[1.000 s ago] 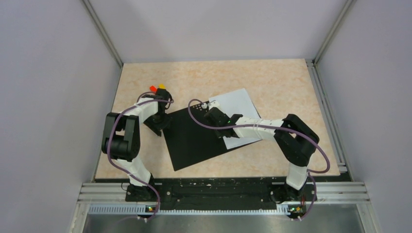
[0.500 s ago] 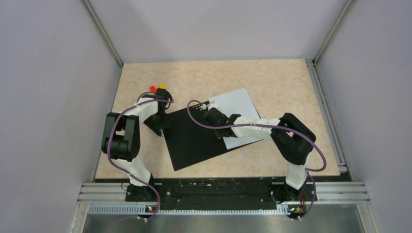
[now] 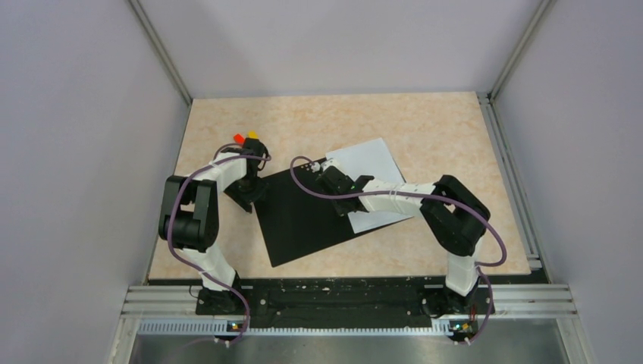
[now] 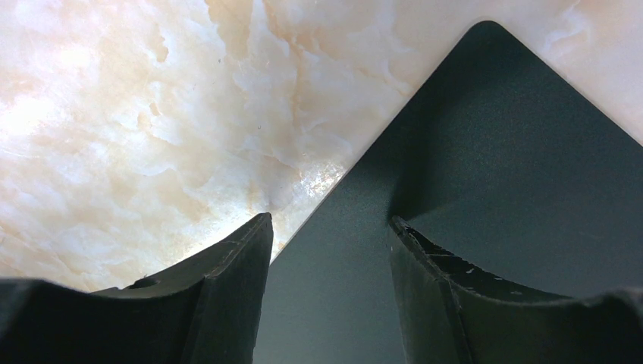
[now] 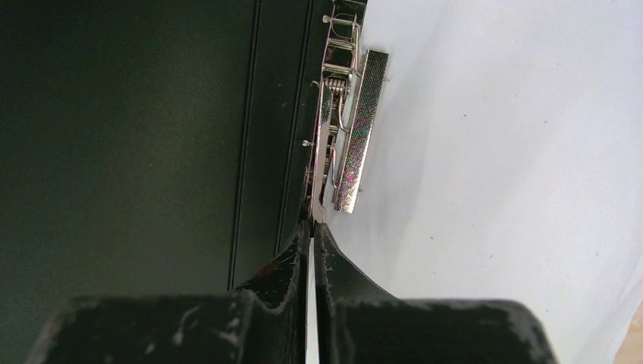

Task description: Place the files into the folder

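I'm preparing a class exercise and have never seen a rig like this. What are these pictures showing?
Two robot arms, bolted at the near edge of a table. One picture looks down from above; the other two come from cameras on each wrist. On the table lies an open folder, black inside, with a white sheet on its right half. The left gripper hangs open over the folder's left corner, holding nothing. The right gripper is shut, its tips at the metal clip on the spine.
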Available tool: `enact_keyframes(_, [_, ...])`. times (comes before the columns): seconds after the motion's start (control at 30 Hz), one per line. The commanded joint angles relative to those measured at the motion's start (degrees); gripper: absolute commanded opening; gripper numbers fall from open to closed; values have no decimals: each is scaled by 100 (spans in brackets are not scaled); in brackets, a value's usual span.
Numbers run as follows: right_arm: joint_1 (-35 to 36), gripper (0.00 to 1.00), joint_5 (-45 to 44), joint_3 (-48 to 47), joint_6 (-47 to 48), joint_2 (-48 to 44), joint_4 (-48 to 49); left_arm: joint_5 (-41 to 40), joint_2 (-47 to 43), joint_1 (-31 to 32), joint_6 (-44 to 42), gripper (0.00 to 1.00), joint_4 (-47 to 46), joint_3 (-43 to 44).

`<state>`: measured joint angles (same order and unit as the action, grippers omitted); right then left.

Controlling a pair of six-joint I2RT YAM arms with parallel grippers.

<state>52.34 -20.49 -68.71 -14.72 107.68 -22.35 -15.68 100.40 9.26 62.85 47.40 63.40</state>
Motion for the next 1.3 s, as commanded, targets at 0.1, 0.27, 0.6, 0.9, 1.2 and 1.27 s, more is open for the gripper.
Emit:
enact_keyframes(0.1, [-184,0,188,-18,125,416,-611,-188,393,-64,87,63,-344,-181])
enact_keyframes(0.27, [-189,0,349,-136,97,414,-596,-174,384,-64,88,63,-354,-187])
enact_keyframes(0.6, [-221,0,721,-309,43,577,-610,-172,371,-64,87,63,-380,-214])
enact_keyframes(0.9, [-425,0,1432,-541,24,772,-767,-184,336,-64,92,63,-428,-255])
enact_keyframes(1.2, [-508,0,1759,-1086,74,1202,-1263,-142,327,-64,113,63,-456,-271])
enact_keyframes(1.27, [-506,0,1821,-1192,79,1291,-1353,-138,312,-64,106,63,-476,-283])
